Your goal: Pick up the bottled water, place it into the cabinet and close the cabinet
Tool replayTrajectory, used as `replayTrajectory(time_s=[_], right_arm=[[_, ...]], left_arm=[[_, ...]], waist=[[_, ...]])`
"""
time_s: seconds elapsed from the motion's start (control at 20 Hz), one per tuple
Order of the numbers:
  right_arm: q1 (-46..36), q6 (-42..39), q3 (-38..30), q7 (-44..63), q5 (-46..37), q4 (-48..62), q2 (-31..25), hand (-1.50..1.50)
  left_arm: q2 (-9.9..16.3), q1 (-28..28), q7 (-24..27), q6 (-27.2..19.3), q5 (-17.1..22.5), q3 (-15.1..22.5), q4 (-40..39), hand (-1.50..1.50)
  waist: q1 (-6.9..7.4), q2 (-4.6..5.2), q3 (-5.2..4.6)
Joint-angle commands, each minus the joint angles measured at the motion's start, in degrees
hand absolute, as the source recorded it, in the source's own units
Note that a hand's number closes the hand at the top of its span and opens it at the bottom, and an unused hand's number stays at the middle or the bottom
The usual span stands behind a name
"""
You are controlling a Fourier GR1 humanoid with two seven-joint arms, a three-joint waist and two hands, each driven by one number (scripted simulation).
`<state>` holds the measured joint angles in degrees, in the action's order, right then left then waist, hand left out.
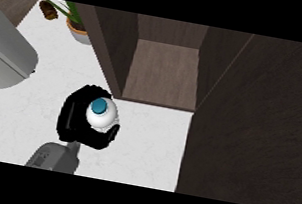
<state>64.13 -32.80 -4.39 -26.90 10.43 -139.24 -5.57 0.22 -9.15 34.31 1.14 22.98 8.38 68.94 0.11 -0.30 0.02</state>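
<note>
Holding bottle, left hand curled round it, before open cabinet.
Risk: bottle clipping cabinet wall going in.

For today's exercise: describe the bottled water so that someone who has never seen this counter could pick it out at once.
Start at the open dark wood cabinet standing on the white counter. Just below and left of its opening, a black hand on a grey forearm curls round the bottled water. It is the only pale round thing with a blue cap facing up, unlike the potted plant far behind it.
</note>
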Motion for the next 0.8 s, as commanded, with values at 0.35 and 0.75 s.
replayTrajectory(time_s=[0.35,0.75], right_arm=[[-0.7,-0.1,-3.3,4.9,6.7,-6.9,-1.8,-1.5],[-2.7,0.6,0.1,5.3,3.1,-6.3,1.2,-1.5]], left_arm=[[-0.2,-4.6,-16.3,-22.1,-0.1,19.3,20.6,1.5],[-0.2,-15.5,-23.8,-41.8,-2.0,26.5,22.9,1.5]], waist=[[-0.55,0.18,-0.02],[-1.22,0.11,-0.02]])
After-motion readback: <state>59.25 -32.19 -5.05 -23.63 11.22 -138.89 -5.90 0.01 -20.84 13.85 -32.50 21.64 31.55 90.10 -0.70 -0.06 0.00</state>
